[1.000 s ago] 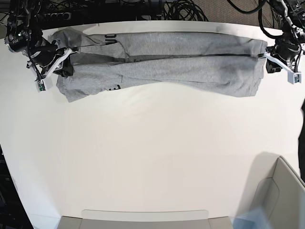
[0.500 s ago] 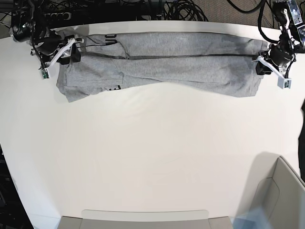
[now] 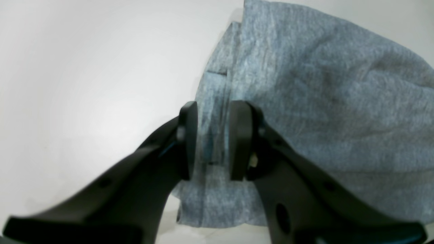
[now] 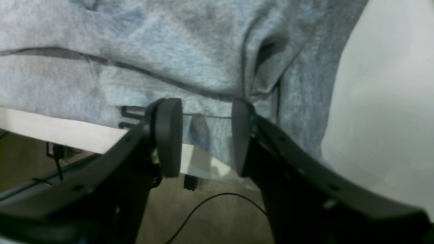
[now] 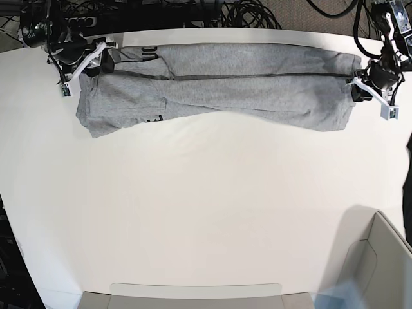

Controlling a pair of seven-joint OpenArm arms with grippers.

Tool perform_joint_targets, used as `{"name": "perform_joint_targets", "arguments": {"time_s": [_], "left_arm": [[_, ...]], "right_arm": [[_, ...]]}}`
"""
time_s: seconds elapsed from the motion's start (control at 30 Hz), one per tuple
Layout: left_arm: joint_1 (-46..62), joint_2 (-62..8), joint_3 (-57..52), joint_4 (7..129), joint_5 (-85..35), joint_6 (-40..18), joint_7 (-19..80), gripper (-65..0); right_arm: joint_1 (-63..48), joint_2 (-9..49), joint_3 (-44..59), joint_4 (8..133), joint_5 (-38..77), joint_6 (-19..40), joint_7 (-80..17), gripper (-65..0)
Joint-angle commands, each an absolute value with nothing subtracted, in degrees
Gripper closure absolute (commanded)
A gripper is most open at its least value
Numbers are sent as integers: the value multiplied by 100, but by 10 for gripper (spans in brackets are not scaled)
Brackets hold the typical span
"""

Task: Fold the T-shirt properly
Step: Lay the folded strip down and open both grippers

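Note:
The light-grey T-shirt (image 5: 244,84) lies folded into a long band along the table's far edge, with black lettering (image 5: 149,53) near its left end. My left gripper (image 5: 356,90) is at the band's right end. In the left wrist view the left gripper (image 3: 213,142) is narrowly open, with the shirt's (image 3: 322,101) edge in the gap. My right gripper (image 5: 106,58) is at the far left corner. In the right wrist view the right gripper (image 4: 206,139) is open, astride the shirt's (image 4: 169,44) edge, which lies short of the table rim.
Black cables (image 5: 244,13) lie behind the white table (image 5: 206,193). A grey bin (image 5: 380,264) stands at the near right and a grey tray edge (image 5: 193,296) at the front. Floor and a cable (image 4: 210,200) show beyond the table rim (image 4: 51,130).
My right gripper has moved toward the far edge, carrying the shirt's left corner with it. My left gripper has shifted slightly. The shirt now lies flatter along the far edge.

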State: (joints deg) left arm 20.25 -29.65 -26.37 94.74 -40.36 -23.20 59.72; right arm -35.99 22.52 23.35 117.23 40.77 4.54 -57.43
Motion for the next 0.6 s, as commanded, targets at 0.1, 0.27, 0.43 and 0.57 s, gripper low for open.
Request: {"name": "perform_joint_targets", "arguments": {"time_s": [0.1, 0.27, 0.43, 0.57], "left_arm": [[1657, -3301, -2422, 8813, -4084, -2308, 5771, -174], [1429, -3319, -2167, 8444, -4136, -2308, 5710, -174], [1455, -3319, -2132, 8303, -4453, -2308, 5710, -178], [1429, -3319, -2141, 7758, -5068, -2299, 5710, -201]], "right_arm": [[-3582, 2334, 2387, 11811, 4145, 479, -5648, -244], [-3582, 2360, 2387, 11811, 4145, 479, -5648, -244], [-3591, 2325, 2747, 11802, 4145, 479, -5657, -244], [-3582, 2369, 2818, 11802, 4145, 479, -5657, -244]]}}
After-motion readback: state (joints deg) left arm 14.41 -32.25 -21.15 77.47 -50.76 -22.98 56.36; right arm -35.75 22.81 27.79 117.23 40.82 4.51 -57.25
